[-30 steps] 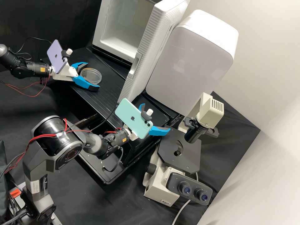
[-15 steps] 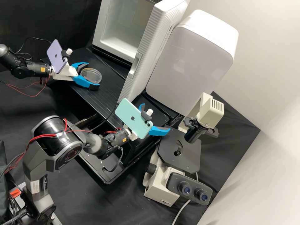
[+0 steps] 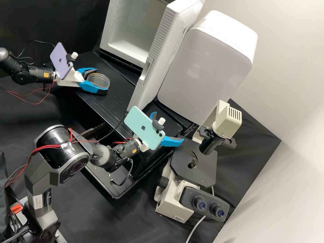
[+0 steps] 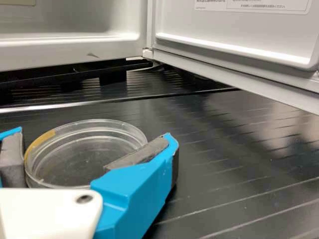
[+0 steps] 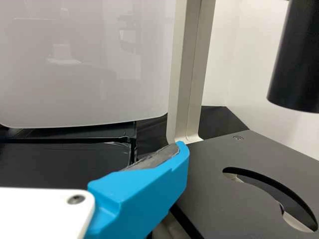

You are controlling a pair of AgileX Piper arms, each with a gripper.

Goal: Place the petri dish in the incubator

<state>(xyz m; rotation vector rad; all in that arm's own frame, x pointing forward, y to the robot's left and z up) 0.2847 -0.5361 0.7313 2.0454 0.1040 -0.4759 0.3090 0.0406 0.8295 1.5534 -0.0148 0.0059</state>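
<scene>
Clear round plastic petri dish (image 3: 98,80) lies flat on the black ribbed bench (image 3: 114,101), near its left edge, just in front of the white incubator (image 3: 125,44), whose door (image 3: 162,54) stands open. My left gripper (image 4: 89,143) sits low over the bench, blue fingers (image 4: 144,174) spread, one on each side of the dish, pads close against its rim. Pressing or not: cannot tell. My right gripper (image 3: 175,140) hangs beside the black stage (image 5: 239,169) of the white microscope (image 3: 175,199). Spread or pressed together: cannot tell.
</scene>
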